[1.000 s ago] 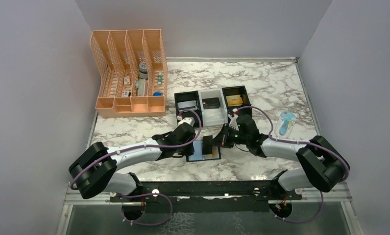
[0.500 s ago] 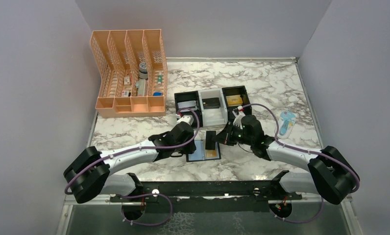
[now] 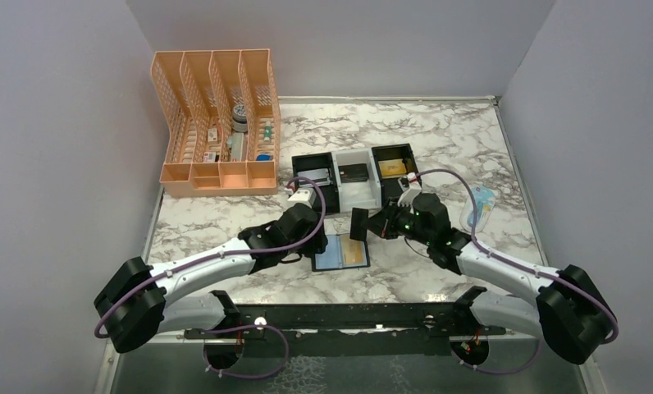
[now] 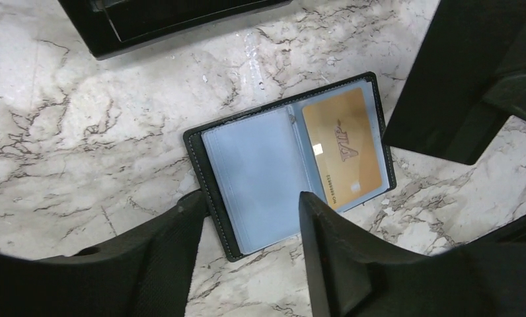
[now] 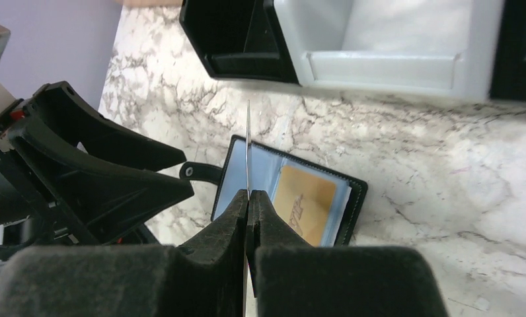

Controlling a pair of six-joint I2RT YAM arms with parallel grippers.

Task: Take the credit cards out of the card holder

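Step in hand: 1st card extraction, judged approx. half the task. The dark grey card point(image 3: 358, 223) is pinched edge-on in the right gripper point(image 5: 248, 195), whose jaws are closed tight on it. It is held clear of the card holder point(image 4: 254, 178), between holder and trays.

The holder is laid open flat on the marble. Its left pocket looks empty, and a gold card point(image 4: 343, 155) is seated in the right pocket.

The left gripper point(image 4: 250, 201) is poised over the holder's left edge, jaws well apart, nothing gripped. It is not in contact w/ the holder.

Next, prob.: the dark card is to be set down and the holder pinned. The gold card's free edge is then to be caught and slid out w/o dragging the holder.

Count: 2 cards seen outside the trays, 1 holder, 2 black trays point(image 5: 237, 39), 1 white tray point(image 5: 379, 66).
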